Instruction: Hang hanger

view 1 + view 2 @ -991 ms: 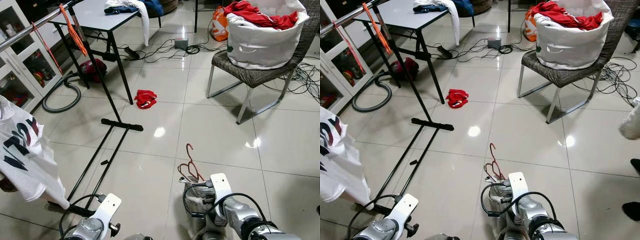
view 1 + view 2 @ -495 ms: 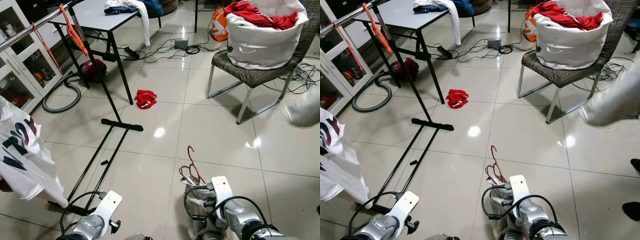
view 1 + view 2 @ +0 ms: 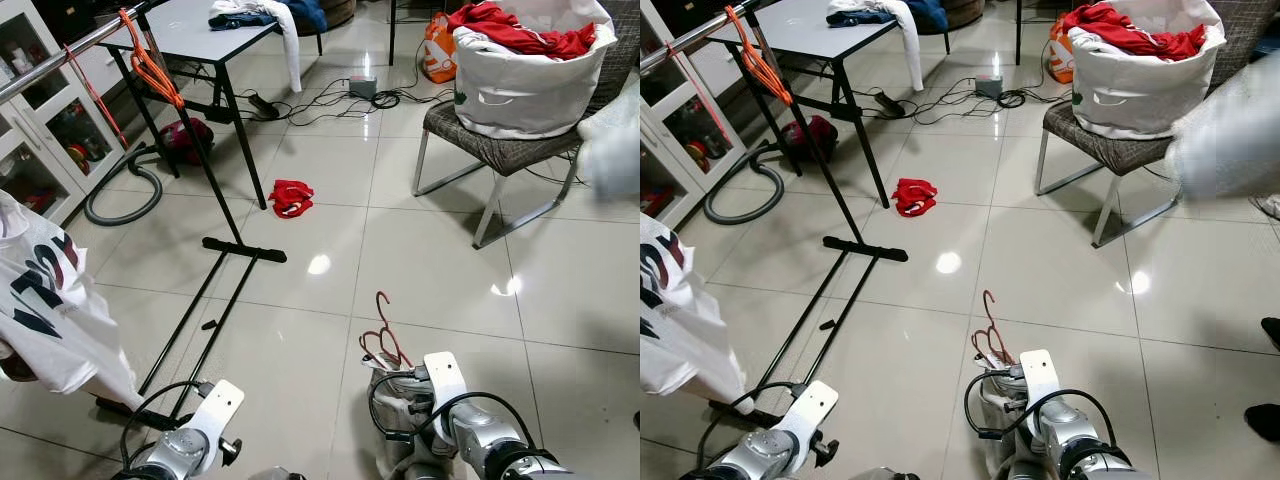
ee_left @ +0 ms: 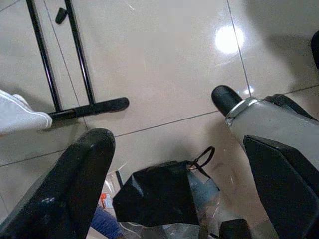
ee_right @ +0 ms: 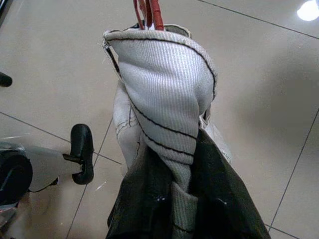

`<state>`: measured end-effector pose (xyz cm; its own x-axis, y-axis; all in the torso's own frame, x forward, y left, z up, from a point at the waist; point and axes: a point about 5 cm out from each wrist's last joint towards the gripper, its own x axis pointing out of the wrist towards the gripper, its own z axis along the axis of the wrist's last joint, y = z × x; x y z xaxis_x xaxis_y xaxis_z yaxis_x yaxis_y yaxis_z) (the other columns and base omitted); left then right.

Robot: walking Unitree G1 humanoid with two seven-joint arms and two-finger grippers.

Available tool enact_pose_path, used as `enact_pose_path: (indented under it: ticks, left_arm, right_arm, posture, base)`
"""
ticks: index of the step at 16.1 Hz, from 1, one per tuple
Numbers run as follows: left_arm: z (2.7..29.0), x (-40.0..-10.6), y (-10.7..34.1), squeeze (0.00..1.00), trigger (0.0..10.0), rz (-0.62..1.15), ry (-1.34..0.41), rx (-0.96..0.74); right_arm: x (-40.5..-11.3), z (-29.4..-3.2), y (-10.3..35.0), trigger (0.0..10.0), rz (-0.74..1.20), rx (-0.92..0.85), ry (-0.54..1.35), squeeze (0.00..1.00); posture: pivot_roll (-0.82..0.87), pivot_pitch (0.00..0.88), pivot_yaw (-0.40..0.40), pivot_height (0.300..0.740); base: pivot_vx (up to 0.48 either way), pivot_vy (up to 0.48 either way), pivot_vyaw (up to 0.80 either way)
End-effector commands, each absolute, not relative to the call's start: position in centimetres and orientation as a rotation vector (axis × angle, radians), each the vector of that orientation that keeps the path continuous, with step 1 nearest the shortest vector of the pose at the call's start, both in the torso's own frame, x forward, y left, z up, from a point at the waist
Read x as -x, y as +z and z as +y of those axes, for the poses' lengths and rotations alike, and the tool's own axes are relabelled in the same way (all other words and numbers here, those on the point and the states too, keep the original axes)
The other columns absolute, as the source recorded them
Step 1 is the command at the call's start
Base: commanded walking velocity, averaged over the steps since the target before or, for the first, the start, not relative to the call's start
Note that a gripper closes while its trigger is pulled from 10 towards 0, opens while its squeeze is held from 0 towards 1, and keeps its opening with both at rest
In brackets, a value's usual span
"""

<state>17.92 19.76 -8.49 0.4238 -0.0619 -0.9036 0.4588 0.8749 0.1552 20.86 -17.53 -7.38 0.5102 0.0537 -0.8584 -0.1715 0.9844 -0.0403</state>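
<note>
Sticking up from a bunched pale garment [image 5: 164, 119], the red hanger [image 3: 382, 330] is low over the tiled floor, clamped with the cloth in the right gripper [image 5: 187, 199], so it is loaded but not yet hung. The rail [image 3: 60, 55] with its white T-shirt [image 3: 50, 320] is well apart to the left; carrying and hooking remain. The left gripper [image 4: 169, 169] looks spread and empty, though partly cropped.

Glossy pale floor tiles [image 3: 420, 250] reflect bright spots of ceiling light. A grey table [image 3: 190, 30] stands at the back left with clothes piled on it, beside a white glass-door cabinet [image 3: 35, 130]. A woven chair [image 3: 500, 150] on the right carries a white laundry bag [image 3: 520, 85]. Cables [image 3: 340, 100] trail across the floor behind.
</note>
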Motion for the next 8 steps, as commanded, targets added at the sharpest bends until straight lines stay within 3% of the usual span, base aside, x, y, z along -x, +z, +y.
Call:
enact_pose_path:
  ticks: [1, 8]
  left_arm:
    - [20.29, -18.00, -8.38, 0.00, 10.0, 1.099, -0.327, -0.429]
    - [19.96, -17.91, -8.49, 0.00, 10.0, 1.099, -0.332, -0.445]
  right_arm:
    - [-21.03, -17.27, -7.30, 10.0, 1.017, 0.130, 0.148, 0.00]
    - [-21.21, -17.14, -7.21, 10.0, 1.012, 0.140, 0.161, 0.00]
  posture:
    - [-0.19, 0.000, 0.128, 0.740]
    - [-0.18, 0.000, 0.118, 0.740]
  base:
    - [0.000, 0.000, 0.00]
    - [0.000, 0.000, 0.00]
